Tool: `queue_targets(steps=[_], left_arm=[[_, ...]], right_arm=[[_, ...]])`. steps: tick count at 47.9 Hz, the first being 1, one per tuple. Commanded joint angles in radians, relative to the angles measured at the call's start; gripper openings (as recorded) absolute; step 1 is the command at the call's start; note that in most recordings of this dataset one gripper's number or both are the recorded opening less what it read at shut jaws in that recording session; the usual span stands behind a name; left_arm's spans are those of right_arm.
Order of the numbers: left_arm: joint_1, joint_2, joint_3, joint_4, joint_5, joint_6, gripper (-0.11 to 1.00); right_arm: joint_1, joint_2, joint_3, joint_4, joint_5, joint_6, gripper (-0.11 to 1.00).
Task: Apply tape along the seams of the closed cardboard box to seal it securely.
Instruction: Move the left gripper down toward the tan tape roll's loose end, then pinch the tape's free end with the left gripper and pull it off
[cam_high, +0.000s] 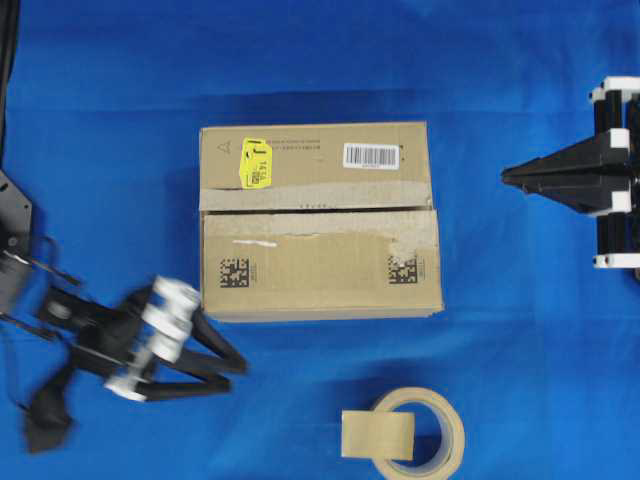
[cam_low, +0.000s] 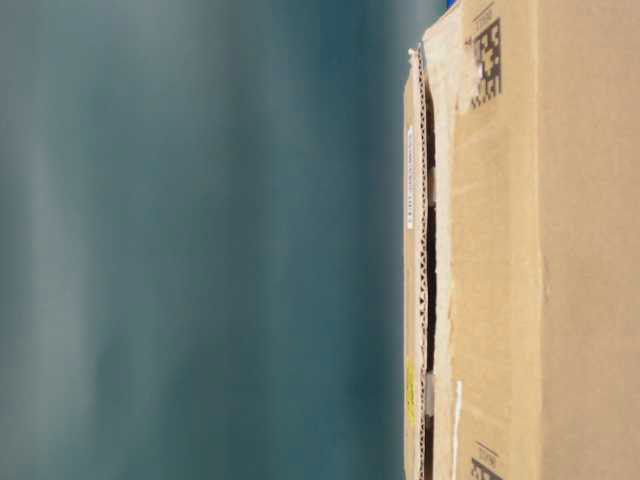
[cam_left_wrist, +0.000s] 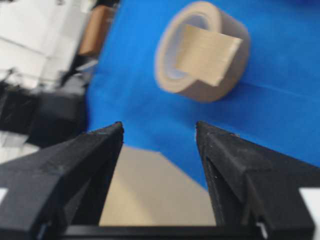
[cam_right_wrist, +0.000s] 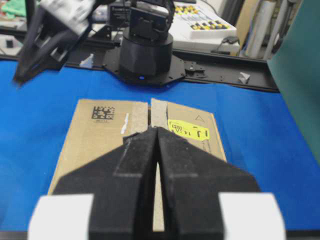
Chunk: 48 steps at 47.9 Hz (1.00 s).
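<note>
Blurred left gripper (cam_high: 238, 373); cardboard box (cam_low: 520, 260) cropped table-level.

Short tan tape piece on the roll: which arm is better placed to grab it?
Left, probably. Its tool is open near the tan tape piece on the round tan roll; the right tool is shut, beyond the brown cardboard box.
</note>
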<state>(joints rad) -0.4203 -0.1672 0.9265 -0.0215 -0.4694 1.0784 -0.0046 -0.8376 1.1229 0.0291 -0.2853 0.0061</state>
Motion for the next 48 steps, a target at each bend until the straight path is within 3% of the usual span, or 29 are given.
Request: queue_targets(steps=[1,13,23,34,48], left_arm=[[-0.012,0.097,-0.097,-0.006,0.015,0.037,0.57],[-0.017,0.290,-0.284,-0.006,0.146,0.098,0.57],[-0.014,0.425,-0.399,-0.005,0.158,0.193,0.56],[0.002,0.497,-0.471,-0.006,0.161,0.238,0.56],[-0.008,0.494,-0.465,-0.005,0.153,0.245,0.55]], right_arm=[[-0.002,0.003,-0.021,0.003,-0.008,0.002,0.02],[-0.002,0.006,-0.021,0.003,-0.011,0.002,0.02],[-0.002,0.008,-0.020,0.002,-0.008,0.002,0.02],[0.000,0.008,-0.018,0.002,-0.006,0.002,0.02],[0.000,0.008,-0.011,-0.002,-0.005,0.000,0.02]])
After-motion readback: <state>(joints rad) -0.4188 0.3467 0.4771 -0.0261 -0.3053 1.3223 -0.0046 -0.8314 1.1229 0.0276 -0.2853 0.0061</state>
